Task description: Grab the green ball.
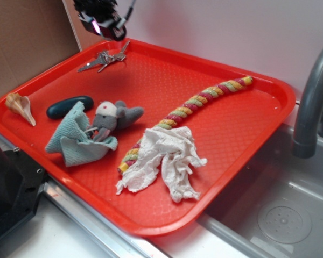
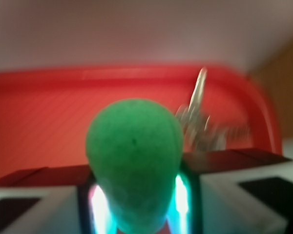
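End effector point(image 1: 114, 33) raised above far-left corner of red tray point(image 1: 167, 80), just over bunch of keys point(image 1: 103, 59). Wrist view: green ball point(image 2: 133, 161) clamped between fingers point(image 2: 234, 195), jaws closed on its sides. Ball clear of tray surface. Elsewhere on tray relative to keys: toy mouse point(image 1: 114, 115) nearer camera, twisted rope point(image 1: 204, 99) right, seashell point(image 1: 19, 105) left.

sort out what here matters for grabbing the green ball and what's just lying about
Part of the job:
- green ball, held between the fingers
- gripper, raised above the tray's far corner

Just lying about on the red tray:
- keys
- seashell
- dark pebble
- toy mouse
- teal cloth
- twisted rope
- white paper towel
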Robot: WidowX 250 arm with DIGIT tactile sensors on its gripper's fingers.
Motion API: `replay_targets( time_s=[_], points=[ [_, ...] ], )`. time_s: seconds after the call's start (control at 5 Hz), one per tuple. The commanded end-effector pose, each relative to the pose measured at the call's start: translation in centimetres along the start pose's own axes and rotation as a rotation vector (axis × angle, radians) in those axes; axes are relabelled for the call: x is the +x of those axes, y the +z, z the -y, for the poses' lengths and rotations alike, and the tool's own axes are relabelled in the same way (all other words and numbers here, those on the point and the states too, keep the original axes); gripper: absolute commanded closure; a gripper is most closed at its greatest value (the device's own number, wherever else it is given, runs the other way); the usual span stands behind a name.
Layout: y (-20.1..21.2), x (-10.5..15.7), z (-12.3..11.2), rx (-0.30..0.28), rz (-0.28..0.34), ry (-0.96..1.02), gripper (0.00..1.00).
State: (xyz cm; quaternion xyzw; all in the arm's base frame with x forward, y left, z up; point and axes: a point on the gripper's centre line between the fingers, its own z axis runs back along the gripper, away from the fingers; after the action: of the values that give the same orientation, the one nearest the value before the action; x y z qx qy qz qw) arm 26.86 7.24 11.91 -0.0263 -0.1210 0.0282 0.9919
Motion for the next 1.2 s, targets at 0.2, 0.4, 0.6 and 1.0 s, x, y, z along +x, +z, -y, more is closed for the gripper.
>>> replay_targets(
  time_s=[0.2, 0.4, 0.6, 1.0],
  points=[
    [9.5, -2.7, 1.5, -0.032, -0.123, 0.126, 1.0],
    [9.9, -3.0, 1.8, -0.073, -0.156, 0.021, 1.0],
    [10.3, -3.3, 2.1, -0.043, -0.151, -0.034, 1.0],
    [10.9, -3.8, 1.8, -0.023, -0.147, -0.021, 0.0]
  ],
)
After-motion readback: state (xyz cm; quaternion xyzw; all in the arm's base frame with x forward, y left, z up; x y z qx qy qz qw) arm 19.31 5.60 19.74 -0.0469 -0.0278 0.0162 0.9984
